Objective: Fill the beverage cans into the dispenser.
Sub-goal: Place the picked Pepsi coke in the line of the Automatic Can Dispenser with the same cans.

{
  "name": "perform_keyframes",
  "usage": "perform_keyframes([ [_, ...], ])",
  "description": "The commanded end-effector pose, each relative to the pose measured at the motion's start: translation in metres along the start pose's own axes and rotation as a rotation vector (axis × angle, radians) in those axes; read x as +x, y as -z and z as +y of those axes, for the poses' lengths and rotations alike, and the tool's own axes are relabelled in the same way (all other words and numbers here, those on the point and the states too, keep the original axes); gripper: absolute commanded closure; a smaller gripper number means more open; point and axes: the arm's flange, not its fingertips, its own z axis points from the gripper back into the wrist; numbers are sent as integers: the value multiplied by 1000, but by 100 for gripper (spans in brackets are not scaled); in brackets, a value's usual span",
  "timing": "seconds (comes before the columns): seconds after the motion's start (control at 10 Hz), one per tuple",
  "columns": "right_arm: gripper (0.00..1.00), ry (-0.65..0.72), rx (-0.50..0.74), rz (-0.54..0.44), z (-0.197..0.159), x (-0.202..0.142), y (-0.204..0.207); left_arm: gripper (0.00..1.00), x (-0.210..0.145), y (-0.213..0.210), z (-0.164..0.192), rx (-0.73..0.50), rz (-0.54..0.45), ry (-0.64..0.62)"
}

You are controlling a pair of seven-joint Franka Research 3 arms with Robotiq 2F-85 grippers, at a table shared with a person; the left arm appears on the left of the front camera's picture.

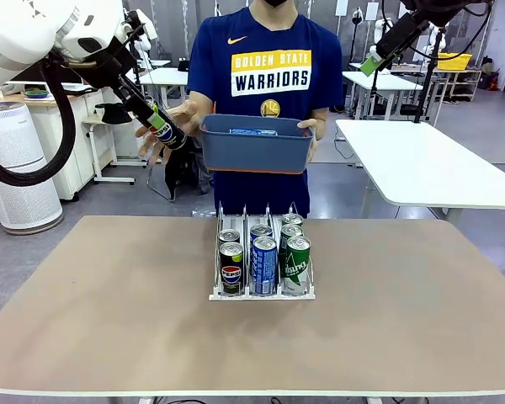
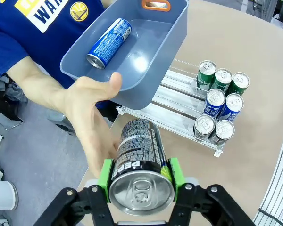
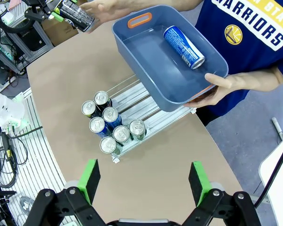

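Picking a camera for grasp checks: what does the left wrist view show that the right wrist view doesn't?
Left wrist: a close-up of the left gripper shut on the black Pepsi can, silver top toward the lens. Right wrist: the right gripper, jaws wide open, empty. Both: a blue can lying in the tub, seven cans in the dispenser.

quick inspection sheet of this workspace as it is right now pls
surface: table bare around the dispenser
job's things: dispenser mid-table, seven cans at its robot-side end: two black, two blue, three green; one blue can lies in the tub a person holds at the far side
clutter: nothing seen
grippers: left gripper shut on a Pepsi can, raised beside the person's hand; right gripper open, high over the table
cables: black hose loops off the left arm
surroundings: white tables, air purifier
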Motion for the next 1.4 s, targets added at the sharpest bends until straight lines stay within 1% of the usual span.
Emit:
perform_keyframes([
  [0.0,0,-10,5,-13,0,-1,-1,100,-1,-2,1,2,-3,3],
  [0.8,0,-10,5,-13,0,-1,-1,100,-1,-2,1,2,-3,3],
  [0.9,0,-10,5,-13,0,-1,-1,42,0,0,0,0,0,0],
  [1.0,0,-10,5,-13,0,-1,-1,42,2,1,-6,-9,20,-52],
  [1.1,0,-10,5,-13,0,-1,-1,42,8,-1,-22,-14,63,-117],
  [1.3,0,-10,5,-13,0,-1,-1,42,14,6,-64,-74,142,-195],
])
